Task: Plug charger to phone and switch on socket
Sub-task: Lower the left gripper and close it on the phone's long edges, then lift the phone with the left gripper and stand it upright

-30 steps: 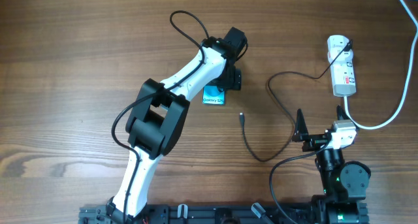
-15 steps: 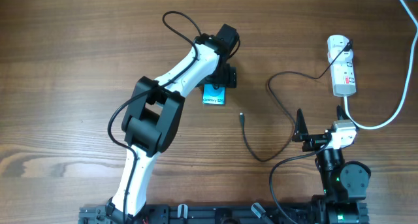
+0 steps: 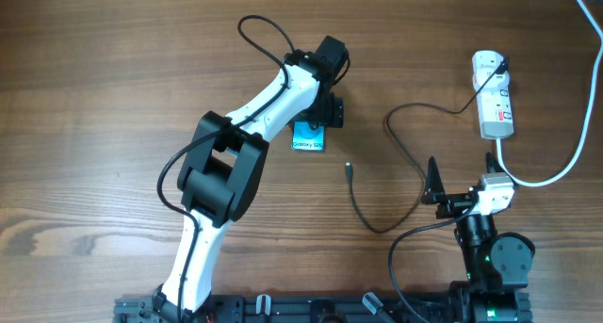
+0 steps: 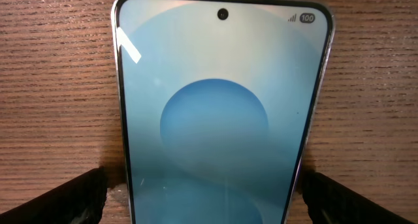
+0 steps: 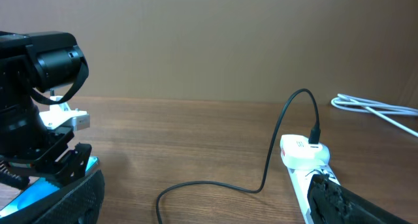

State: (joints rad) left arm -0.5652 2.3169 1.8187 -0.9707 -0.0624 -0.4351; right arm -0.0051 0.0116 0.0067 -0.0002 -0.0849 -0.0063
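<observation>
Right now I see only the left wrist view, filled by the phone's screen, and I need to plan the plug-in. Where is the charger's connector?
Observer: The charger's connector tip lies loose on the table, beside the phone on the right arm's side, not touching it.
Operator: Is the right gripper holding the cable?
Observer: No. The right gripper is open and grips nothing.
Operator: And the socket?
Observer: The socket lies far to the right, with the charger's white plug in its far end.
</observation>
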